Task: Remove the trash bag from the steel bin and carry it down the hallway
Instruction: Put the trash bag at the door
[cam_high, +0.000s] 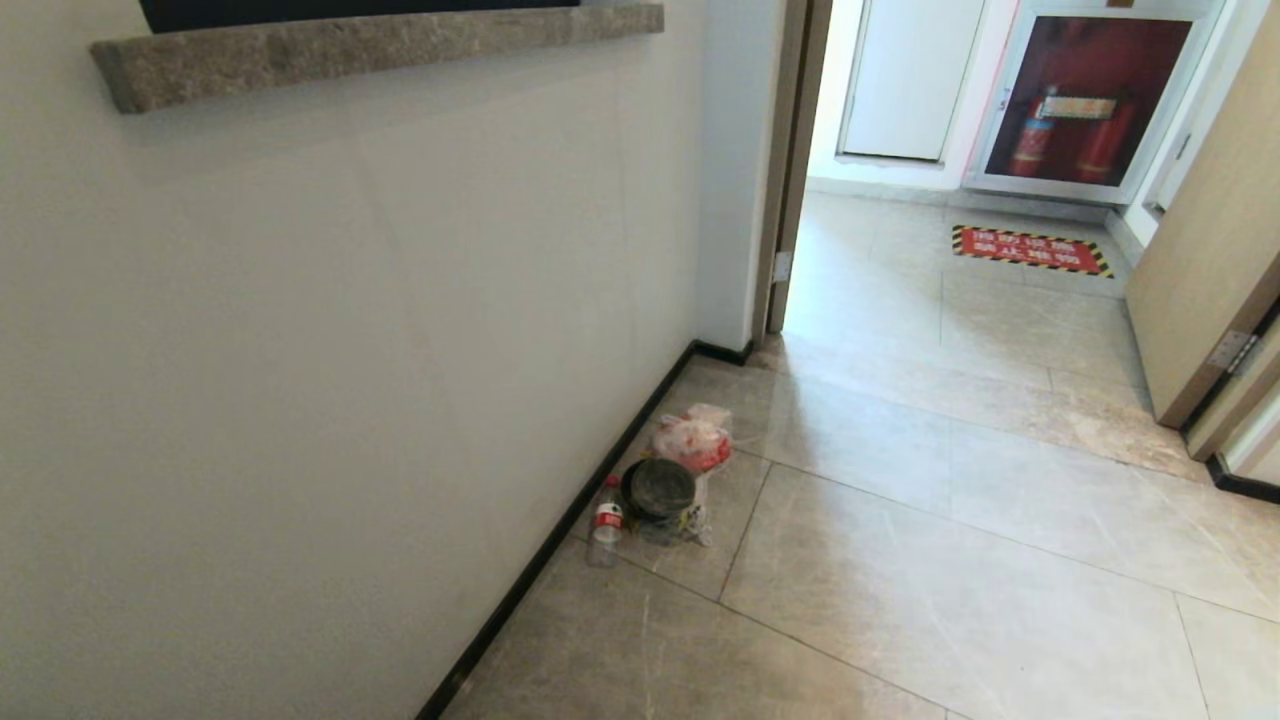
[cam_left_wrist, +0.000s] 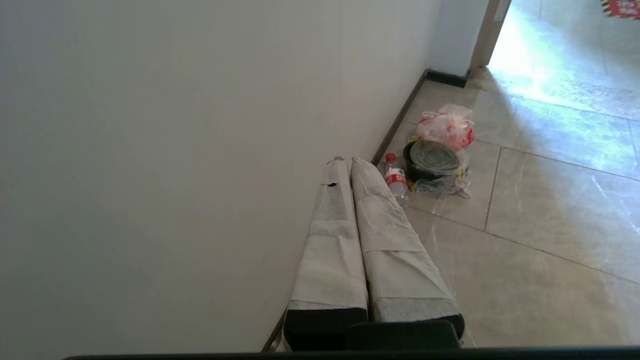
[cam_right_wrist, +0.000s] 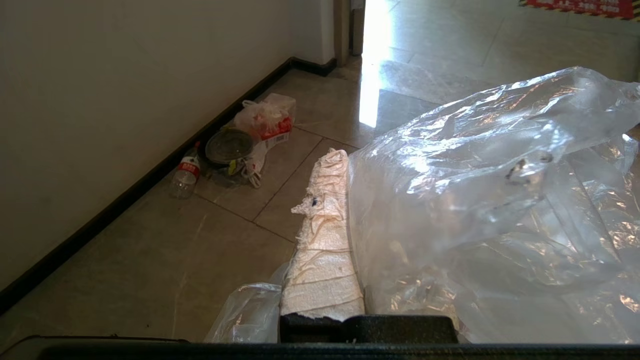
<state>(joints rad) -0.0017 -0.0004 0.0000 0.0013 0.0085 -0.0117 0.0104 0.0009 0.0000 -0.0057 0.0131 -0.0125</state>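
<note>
Right gripper (cam_right_wrist: 345, 165): fingers pinching the clear trash bag (cam_right_wrist: 490, 200) (draped over them). Left gripper (cam_left_wrist: 350, 161): fingers pressed together, empty. Farther along the hallway (cam_high: 950, 560) wall: bottle (cam_high: 606, 522), black pot (cam_high: 658, 488), red-printed bag (cam_high: 693, 438).

left end effector (cam_left_wrist: 350, 161): white-wrapped fingers, black base | right end effector (cam_right_wrist: 327, 160): frayed white wrap, black base

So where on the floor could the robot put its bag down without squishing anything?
The tiles are bare from the rubbish pile out toward the doorway and the wooden door. It is crowded at the baseboard: a water bottle, a black pot and a red-and-white bag sit bunched together.
</note>
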